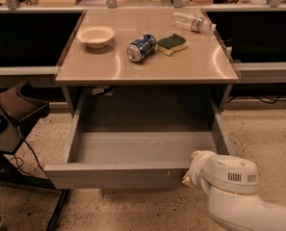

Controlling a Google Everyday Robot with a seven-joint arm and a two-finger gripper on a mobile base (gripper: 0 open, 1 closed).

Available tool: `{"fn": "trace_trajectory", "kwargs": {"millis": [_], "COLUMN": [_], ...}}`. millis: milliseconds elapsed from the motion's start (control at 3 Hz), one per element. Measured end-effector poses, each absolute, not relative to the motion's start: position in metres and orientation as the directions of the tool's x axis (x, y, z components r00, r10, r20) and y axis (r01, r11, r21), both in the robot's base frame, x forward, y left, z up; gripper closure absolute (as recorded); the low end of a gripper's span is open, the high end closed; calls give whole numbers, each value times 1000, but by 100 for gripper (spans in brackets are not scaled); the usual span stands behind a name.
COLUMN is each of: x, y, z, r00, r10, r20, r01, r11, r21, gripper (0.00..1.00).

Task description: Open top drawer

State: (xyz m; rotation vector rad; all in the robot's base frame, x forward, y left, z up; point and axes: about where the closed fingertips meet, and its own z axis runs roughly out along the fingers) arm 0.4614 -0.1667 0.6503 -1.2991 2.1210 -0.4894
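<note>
The top drawer (114,175) is a wide grey drawer under the beige table (109,66). It stands pulled far out toward me, and its inside shows small white scuffs on the bottom and a small white-and-dark object at the back left. My gripper (187,178) is at the right end of the drawer's front panel, mostly hidden behind my white wrist (227,174). The other drawers are out of view.
On the table top lie a white bowl (96,35), a blue can on its side (141,47), a green-yellow sponge (171,44) and a clear bottle (193,21). A dark stand with cables (15,117) is at the left. Speckled floor lies to the right.
</note>
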Motion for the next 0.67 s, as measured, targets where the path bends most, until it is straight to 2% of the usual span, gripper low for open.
{"fn": "trace_trajectory", "kwargs": {"millis": [333, 667], "x": [453, 453], "y": [-166, -166], "z": [652, 652], "r00": [-344, -344], "r10": [-889, -890], "r20": [-301, -301], "r01": [-662, -662], "r11": [457, 457], "r21": [-594, -594], "gripper": [100, 81]}}
